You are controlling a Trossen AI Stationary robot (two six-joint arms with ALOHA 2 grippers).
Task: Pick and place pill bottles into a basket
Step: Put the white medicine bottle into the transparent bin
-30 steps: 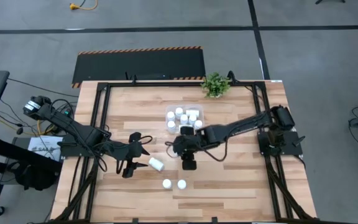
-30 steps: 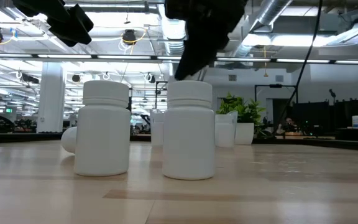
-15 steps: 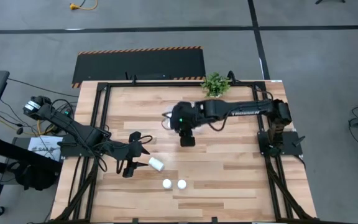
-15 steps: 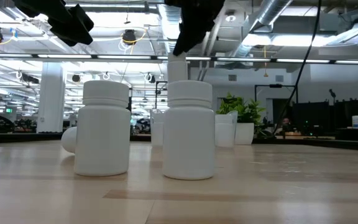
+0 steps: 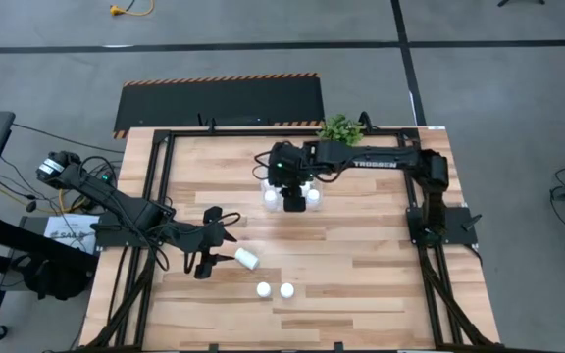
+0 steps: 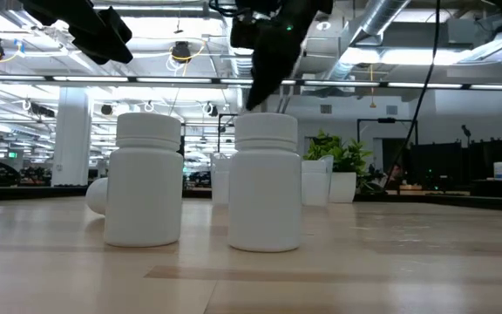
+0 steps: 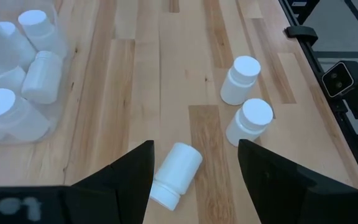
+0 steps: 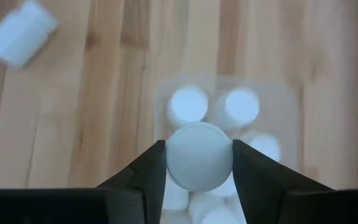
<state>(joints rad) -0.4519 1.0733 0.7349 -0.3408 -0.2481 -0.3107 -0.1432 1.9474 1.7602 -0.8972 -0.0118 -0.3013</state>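
High view: the right gripper (image 5: pixel 288 199) hangs over the clear plastic bin (image 5: pixel 305 169) in the upper middle of the wooden bench (image 5: pixel 381 284), its arm reaching in from the right edge. Seen through the right wrist camera, its jaws pinch a white pill bottle (image 8: pixel 199 156) by the sides, cap toward the lens, directly above the bin (image 8: pixel 291 99) and the bottles already lying inside it.

The left gripper (image 5: pixel 202 257) waits at the lower left of the bench with its jaws spread and nothing between them. A tipped bottle (image 5: pixel 248 259) lies on its side just to the right of that gripper, and the left wrist view shows it (image 7: pixel 174 173) on the wood between the two dark fingers (image 7: pixel 118 176).

Two upright bottles (image 5: pixel 274 290) stand side by side near the bottom centre of the high view, well apart from the bin; they fill the foreground of the low view (image 6: pixel 264 181). A small green potted plant (image 5: pixel 339 130) sits at the bench's top edge, just up and right of the bin.
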